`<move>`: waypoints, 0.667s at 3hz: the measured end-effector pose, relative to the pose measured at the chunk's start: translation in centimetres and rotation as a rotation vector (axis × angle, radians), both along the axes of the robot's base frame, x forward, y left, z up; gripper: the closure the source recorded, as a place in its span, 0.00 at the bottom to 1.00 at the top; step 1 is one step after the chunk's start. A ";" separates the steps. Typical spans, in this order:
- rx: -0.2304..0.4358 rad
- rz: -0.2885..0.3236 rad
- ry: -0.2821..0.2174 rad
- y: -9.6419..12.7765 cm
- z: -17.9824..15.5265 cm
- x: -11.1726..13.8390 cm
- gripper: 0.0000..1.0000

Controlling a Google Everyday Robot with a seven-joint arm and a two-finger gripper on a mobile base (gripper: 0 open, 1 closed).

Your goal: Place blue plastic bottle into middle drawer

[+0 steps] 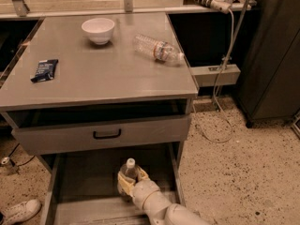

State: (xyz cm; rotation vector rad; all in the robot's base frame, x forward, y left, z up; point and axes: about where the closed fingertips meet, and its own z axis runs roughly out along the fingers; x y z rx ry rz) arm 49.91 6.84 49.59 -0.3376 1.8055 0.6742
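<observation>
1. Gripper: The gripper (pixel 128 184) is sitting low in the frame, inside the open middle drawer (pixel 79 184), at the end of the white arm (pixel 157 205), which is entering from the bottom edge. Its yellowish fingers (pixel 123 187) are pinching the lower body of the blue plastic bottle (pixel 128 171), one on each side.

2. Task object: The blue plastic bottle is standing upright in the gripper's hold, white cap (pixel 131 162) pointing up, within the walls of the middle drawer and right of its centre. Whether its base is touching the drawer floor cannot be told, because the gripper is covering it.

3. Cabinet: The shallower drawer (pixel 150 130) above, with the black handle (pixel 107 134), is projecting slightly from the cabinet front. The middle drawer is projecting further, toward the camera.

4. Cabinet top (pixel 98 76): A white bowl (pixel 98 30) is standing near the rear edge. A clear ribbed bottle (pixel 157 49) is lying on its side to the right of the bowl. A dark snack packet (pixel 45 70) is lying near the left edge.

5. Floor: A white shoe (pixel 19 210) is lying on the speckled floor (pixel 234 172) at lower left.
</observation>
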 end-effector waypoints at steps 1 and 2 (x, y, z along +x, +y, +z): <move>-0.033 -0.003 -0.009 -0.1 -0.7 0.0 1.00; -0.092 0.005 -0.008 0.0 -1.2 0.0 1.00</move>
